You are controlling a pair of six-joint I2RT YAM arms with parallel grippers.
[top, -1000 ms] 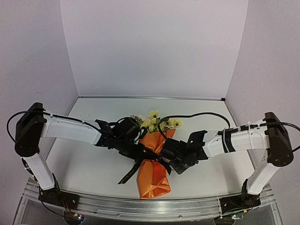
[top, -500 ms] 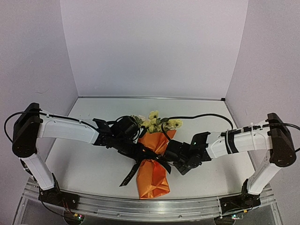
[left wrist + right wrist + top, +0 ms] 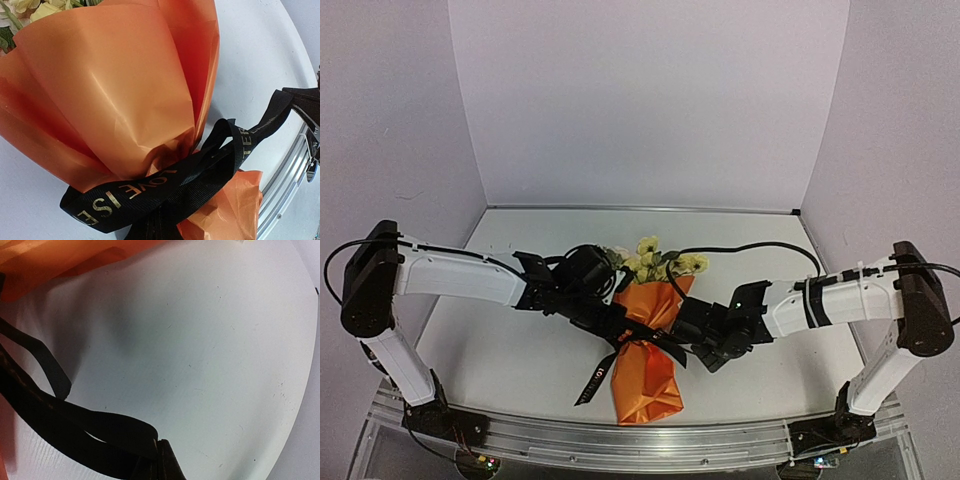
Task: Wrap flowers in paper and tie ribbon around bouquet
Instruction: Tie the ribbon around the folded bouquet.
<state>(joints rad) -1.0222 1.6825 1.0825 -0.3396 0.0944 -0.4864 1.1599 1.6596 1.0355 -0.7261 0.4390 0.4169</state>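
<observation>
The bouquet (image 3: 648,365) lies on the white table (image 3: 510,350), an orange paper (image 3: 115,90) cone with pale yellow flowers (image 3: 650,258) at its far end. A black ribbon (image 3: 150,192) with gold lettering circles the cone's narrow waist. One loose tail (image 3: 595,382) trails toward the near left. My left gripper (image 3: 620,325) presses against the left of the waist, shut on the ribbon (image 3: 152,232). On the right side my right gripper (image 3: 678,340) is shut on a ribbon loop (image 3: 161,460), and the strand runs taut from it to the cone.
Purple walls close the table in at the back and on both sides. A metal rail (image 3: 620,445) runs along the near edge between the arm bases. A black cable (image 3: 750,245) arcs over the table behind the right arm.
The two grippers have drawn slightly apart, pulling the ribbon tighter round the cone. The left jaws closed a little more. The loose tail has shifted nearer the front edge.
</observation>
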